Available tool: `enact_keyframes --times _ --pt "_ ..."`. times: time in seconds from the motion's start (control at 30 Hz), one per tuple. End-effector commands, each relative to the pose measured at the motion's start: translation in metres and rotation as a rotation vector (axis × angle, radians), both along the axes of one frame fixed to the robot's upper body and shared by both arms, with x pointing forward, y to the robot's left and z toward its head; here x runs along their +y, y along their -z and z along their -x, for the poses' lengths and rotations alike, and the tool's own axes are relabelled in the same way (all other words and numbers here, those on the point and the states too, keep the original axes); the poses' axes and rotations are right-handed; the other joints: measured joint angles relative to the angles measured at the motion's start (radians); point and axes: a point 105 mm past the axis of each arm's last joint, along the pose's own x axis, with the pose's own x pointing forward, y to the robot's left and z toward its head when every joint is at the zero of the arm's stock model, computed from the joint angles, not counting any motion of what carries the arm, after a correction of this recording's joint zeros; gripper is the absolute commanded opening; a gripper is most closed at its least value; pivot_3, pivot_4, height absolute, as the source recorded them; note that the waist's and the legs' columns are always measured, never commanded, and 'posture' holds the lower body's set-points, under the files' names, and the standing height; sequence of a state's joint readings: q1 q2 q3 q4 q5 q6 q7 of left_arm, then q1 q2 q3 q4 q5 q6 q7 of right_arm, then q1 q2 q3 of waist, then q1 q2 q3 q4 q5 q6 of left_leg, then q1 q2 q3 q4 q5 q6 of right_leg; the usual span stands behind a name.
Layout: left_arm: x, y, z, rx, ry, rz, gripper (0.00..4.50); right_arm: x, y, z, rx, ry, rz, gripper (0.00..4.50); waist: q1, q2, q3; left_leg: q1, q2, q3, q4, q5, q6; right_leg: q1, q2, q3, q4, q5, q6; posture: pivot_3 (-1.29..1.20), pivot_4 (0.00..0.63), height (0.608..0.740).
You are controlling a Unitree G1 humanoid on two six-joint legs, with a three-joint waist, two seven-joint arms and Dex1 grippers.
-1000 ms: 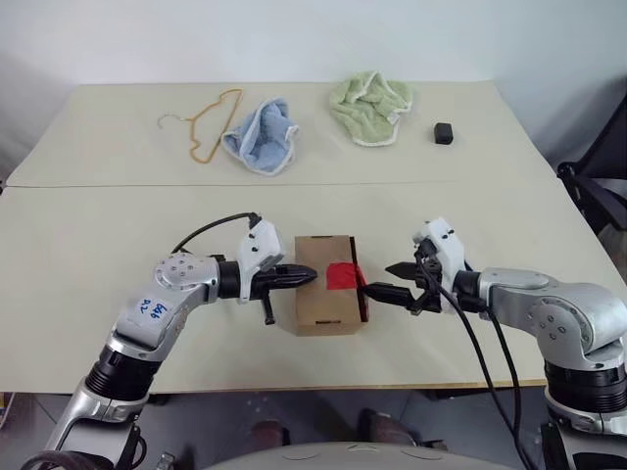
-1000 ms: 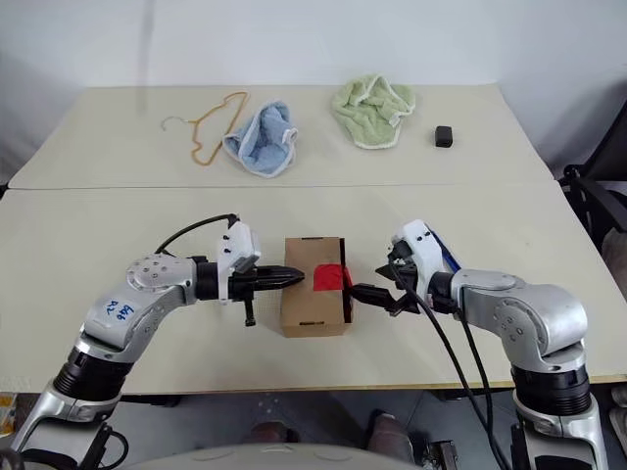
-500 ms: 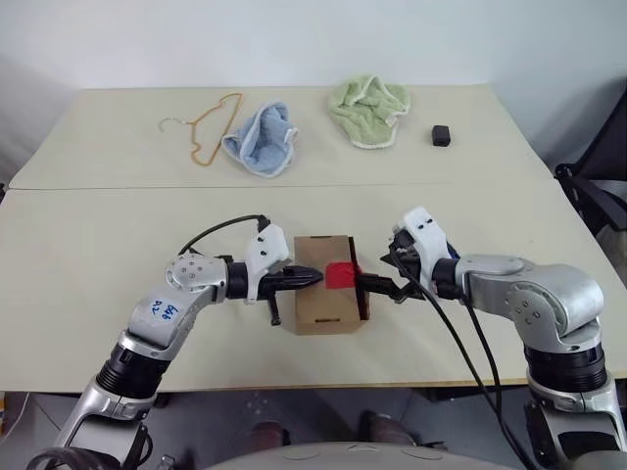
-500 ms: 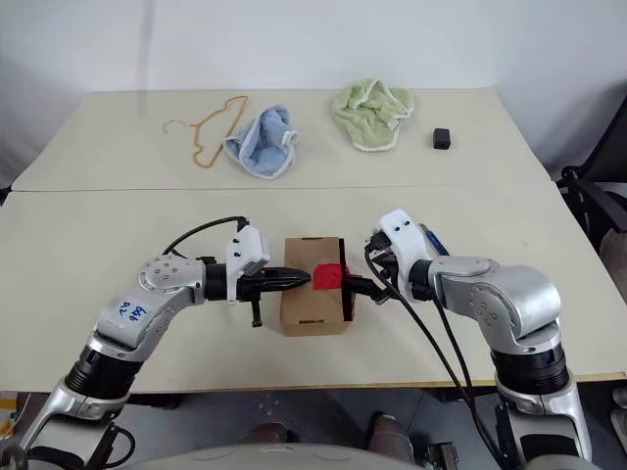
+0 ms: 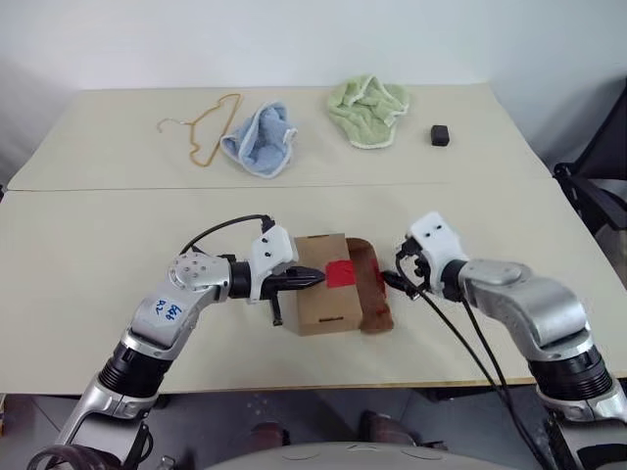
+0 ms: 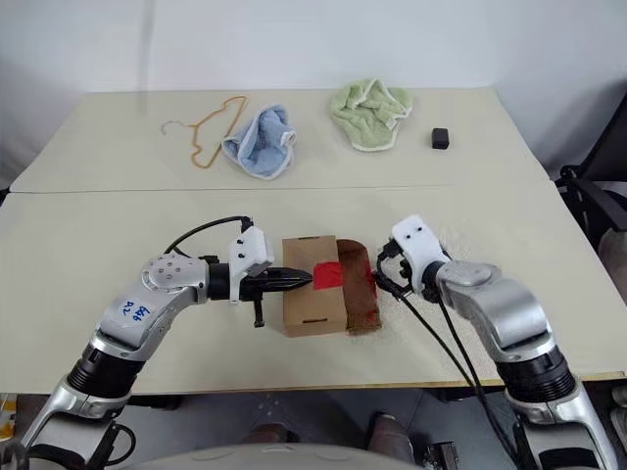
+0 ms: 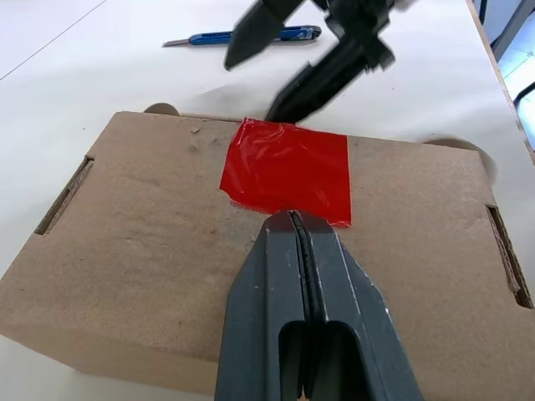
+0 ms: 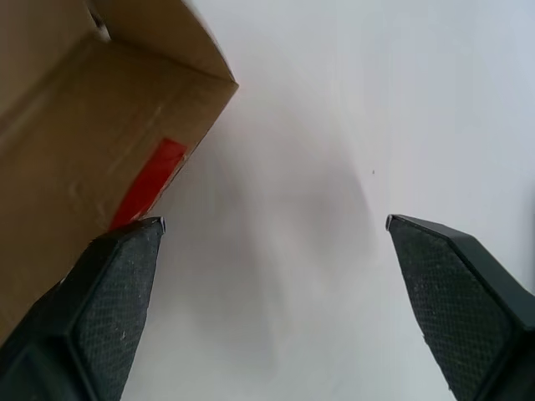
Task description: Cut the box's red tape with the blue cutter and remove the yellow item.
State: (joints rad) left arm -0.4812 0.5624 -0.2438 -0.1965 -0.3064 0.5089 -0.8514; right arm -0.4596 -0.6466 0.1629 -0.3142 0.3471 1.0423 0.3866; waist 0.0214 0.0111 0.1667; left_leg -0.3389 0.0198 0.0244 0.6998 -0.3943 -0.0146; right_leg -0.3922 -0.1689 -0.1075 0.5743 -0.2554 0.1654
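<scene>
The brown cardboard box [image 5: 321, 294] lies on the table in front of me, with the red tape [image 5: 341, 274] on its top near the right edge. A brown flap [image 5: 372, 289] hangs open off the box's right side, and a strip of red tape [image 8: 155, 180] clings to it. My left gripper [image 5: 315, 279] is shut and its tip rests on the box top just at the tape [image 7: 286, 171]. My right gripper [image 5: 392, 284] is open beside the flap with nothing between its fingers. The blue cutter [image 7: 242, 38] lies on the table to the right of the box. The yellow item is hidden.
At the back of the table lie an orange-tan hanger [image 5: 206, 127], a light blue cloth [image 5: 260, 139], a green cloth [image 5: 369, 108] and a small black cube [image 5: 441, 134]. The table's front edge [image 5: 294, 384] runs close below the box.
The flap on the box's right side has swung open outward. My right gripper has rolled and shifted a little to the right, beside the flap. The left gripper has stayed on the box top.
</scene>
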Motion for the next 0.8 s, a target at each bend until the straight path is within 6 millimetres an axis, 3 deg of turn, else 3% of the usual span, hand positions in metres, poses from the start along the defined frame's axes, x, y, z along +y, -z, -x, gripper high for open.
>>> enact_keyframes --times 0.03,0.2,0.43,0.63,0.8 --pt "0.007 0.033 0.002 0.108 -0.042 -0.087 0.00 0.013 0.005 0.006 -0.001 -0.072 -0.022 4.45 -0.001 0.000 0.000 0.001 0.000 0.000 0.000 0.000 0.000 0.000 0.000 0.000 0.000 0.000 0.000 0.00 0.150 0.740" --pt "0.008 0.032 0.002 0.105 -0.047 -0.084 0.00 0.003 -0.002 0.005 -0.007 -0.054 -0.057 4.45 0.000 0.000 0.000 0.001 0.000 0.000 0.000 0.000 0.000 0.000 0.000 0.000 0.000 0.000 0.000 0.00 0.150 0.740" --pt "0.007 0.028 0.000 0.090 -0.040 -0.078 0.00 -0.019 -0.033 0.002 0.130 -0.083 -0.241 4.45 0.001 0.000 0.000 0.001 0.000 0.001 0.000 0.000 0.000 0.000 0.000 0.001 0.000 0.000 0.000 0.00 0.150 0.740" --pt "0.008 0.028 -0.001 0.082 -0.028 -0.078 0.00 -0.007 -0.037 0.013 0.453 -0.203 -0.568 4.45 0.001 0.000 0.000 0.001 0.000 0.001 0.000 0.000 0.000 0.000 0.000 0.001 0.000 0.000 0.000 0.00 0.150 0.740" --pt "0.008 0.027 -0.001 0.080 -0.025 -0.073 0.00 0.011 -0.021 0.001 0.536 -0.221 -0.575 4.45 -0.002 0.000 0.000 0.001 0.000 0.001 0.000 0.000 0.000 0.000 0.000 0.001 0.000 0.000 0.000 0.00 0.150 0.740"
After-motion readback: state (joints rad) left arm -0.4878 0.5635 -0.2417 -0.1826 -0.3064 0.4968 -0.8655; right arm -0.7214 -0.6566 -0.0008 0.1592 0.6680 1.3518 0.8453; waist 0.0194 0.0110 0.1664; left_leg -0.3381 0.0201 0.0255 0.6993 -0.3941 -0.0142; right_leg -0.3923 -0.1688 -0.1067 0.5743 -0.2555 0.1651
